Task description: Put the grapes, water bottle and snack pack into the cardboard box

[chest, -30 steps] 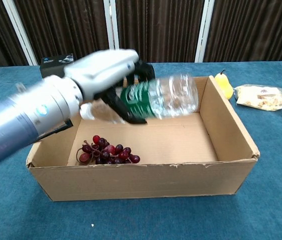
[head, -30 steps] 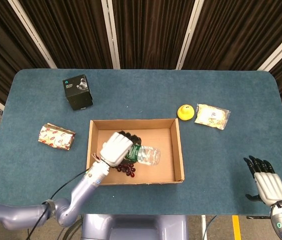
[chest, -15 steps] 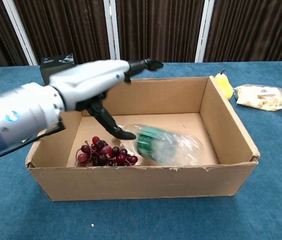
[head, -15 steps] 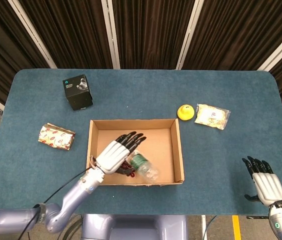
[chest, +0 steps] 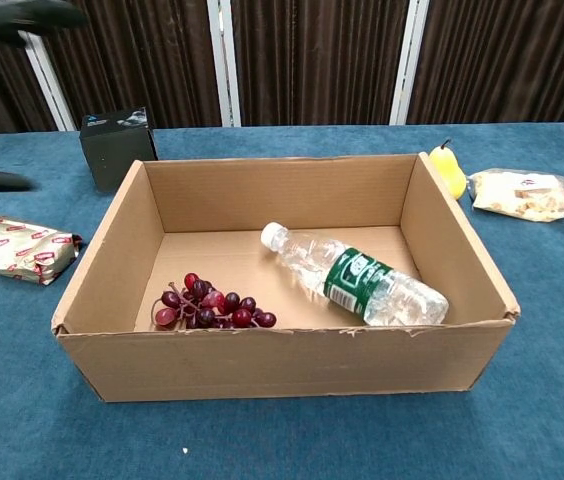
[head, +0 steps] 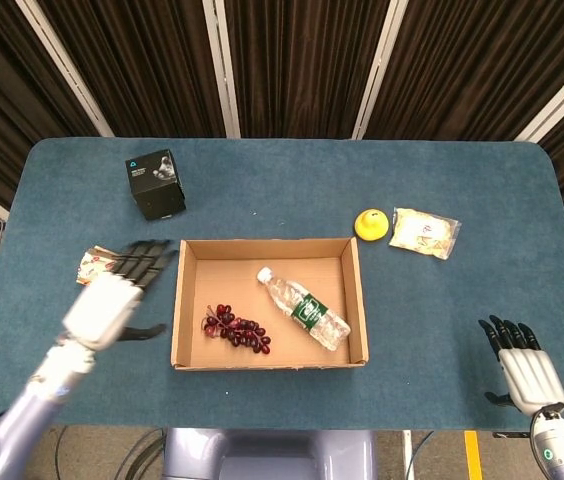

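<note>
One blue felt-covered tabletop [head: 292,190] with rounded corners stands before dark pleated curtains [head: 292,60]. The corrugated cardboard box [chest: 452,245] holds the clear ribbed water bottle [chest: 357,275] and glossy red grapes [chest: 207,305]. The crinkled clear snack pack [head: 424,232] lies outside. Both the left hand [head: 112,295] and right hand [head: 524,370] have spread, empty fingers.

Two cams, one scene.
My head cam looks straight down from high up; chest cam sits low and close, facing forward. Both catch the cardboard box [head: 268,302] [chest: 282,290].

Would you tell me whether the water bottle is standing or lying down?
Lying down: the water bottle rests on its side on the cardboard box floor.
</note>
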Controlling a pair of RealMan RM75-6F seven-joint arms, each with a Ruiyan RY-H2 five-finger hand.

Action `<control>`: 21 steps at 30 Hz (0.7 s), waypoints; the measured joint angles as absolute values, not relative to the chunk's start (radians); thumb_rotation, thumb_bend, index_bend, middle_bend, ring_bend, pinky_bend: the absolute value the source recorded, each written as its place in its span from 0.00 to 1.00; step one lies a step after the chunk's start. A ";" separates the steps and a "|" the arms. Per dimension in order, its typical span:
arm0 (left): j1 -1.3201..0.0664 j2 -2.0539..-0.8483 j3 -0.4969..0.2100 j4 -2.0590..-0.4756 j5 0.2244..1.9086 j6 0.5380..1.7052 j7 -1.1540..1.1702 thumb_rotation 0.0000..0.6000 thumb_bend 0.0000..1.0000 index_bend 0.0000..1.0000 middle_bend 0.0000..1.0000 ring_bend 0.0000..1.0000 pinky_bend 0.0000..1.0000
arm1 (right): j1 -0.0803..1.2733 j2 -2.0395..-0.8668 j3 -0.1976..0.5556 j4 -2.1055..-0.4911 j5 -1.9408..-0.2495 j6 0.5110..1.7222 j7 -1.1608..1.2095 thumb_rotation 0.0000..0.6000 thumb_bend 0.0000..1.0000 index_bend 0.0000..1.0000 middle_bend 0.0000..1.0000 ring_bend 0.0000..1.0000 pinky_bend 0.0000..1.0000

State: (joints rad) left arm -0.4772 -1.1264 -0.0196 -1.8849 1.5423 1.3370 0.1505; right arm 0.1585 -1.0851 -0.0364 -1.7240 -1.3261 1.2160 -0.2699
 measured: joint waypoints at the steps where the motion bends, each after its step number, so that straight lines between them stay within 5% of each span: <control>1: -0.456 -1.111 -0.007 -1.865 1.546 1.351 0.128 0.97 0.00 0.00 0.00 0.00 0.08 | 0.159 -1.086 -0.036 -1.723 -1.324 1.216 -0.272 1.00 0.00 0.00 0.00 0.00 0.00; 10: -0.383 -1.147 0.060 -1.539 1.508 1.306 -0.056 0.94 0.00 0.00 0.00 0.00 0.06 | 0.163 -1.105 -0.028 -1.728 -1.309 1.216 -0.316 1.00 0.00 0.00 0.00 0.00 0.00; 21: -0.439 -1.263 0.026 -1.268 1.399 1.054 -0.174 0.94 0.00 0.00 0.00 0.00 0.05 | 0.189 -1.138 -0.030 -1.724 -1.255 1.159 -0.380 1.00 0.00 0.00 0.00 0.00 0.00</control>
